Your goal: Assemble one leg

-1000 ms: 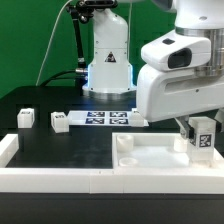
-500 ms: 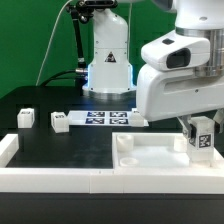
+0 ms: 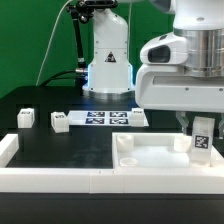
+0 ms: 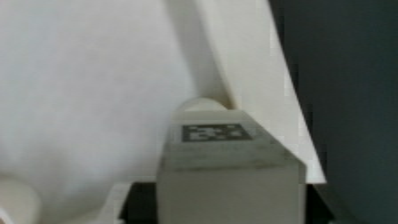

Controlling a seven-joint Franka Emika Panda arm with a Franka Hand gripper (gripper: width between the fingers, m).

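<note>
With the gripper point(image 3: 199, 124) clamped on the leg point(image 3: 203, 138) over the white slab point(image 3: 150, 160), I feared any tilt would make it bind rather than seat.

open: table point(image 3: 72, 150) centre; blocked: slab point(image 3: 150, 160) exterior view's right; marker board point(image 3: 110, 119) at back

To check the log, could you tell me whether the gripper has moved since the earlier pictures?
Yes. Against the slab, the gripper has turned in place, not shifted sideways; the leg in it looks narrower.
</note>
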